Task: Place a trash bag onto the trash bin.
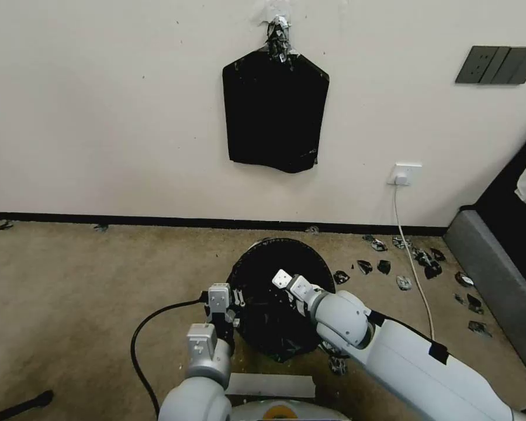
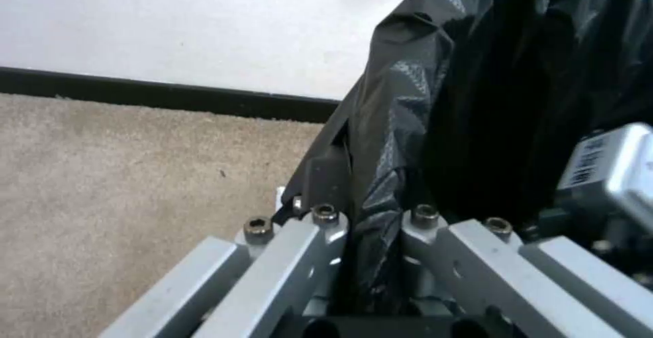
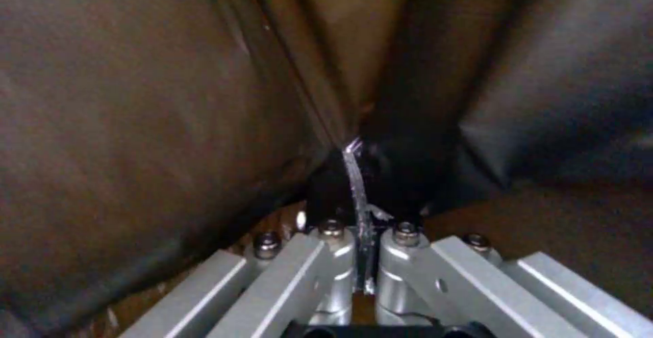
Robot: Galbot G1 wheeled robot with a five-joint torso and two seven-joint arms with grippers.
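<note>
The glossy black trash bag (image 1: pixel 280 304) lies crinkled over a round shape on the carpet, and the trash bin is hidden under it. My left gripper (image 1: pixel 238 303) is at the bag's near-left edge, shut on a fold of the bag (image 2: pixel 401 124) between its fingers (image 2: pixel 326 226). My right gripper (image 1: pixel 286 294) reaches into the middle of the bag from the right. It is shut on a thin strip of the film (image 3: pixel 354 175), with dark bag walls rising all around it.
A flat black bag pack (image 1: pixel 274 111) hangs on the wall. Small black scraps (image 1: pixel 386 266) litter the carpet to the right, beside a white cable (image 1: pixel 412 257) from a wall socket (image 1: pixel 404 173). Grey furniture (image 1: pixel 497 280) borders the right side. A black cable (image 1: pixel 140 339) loops at left.
</note>
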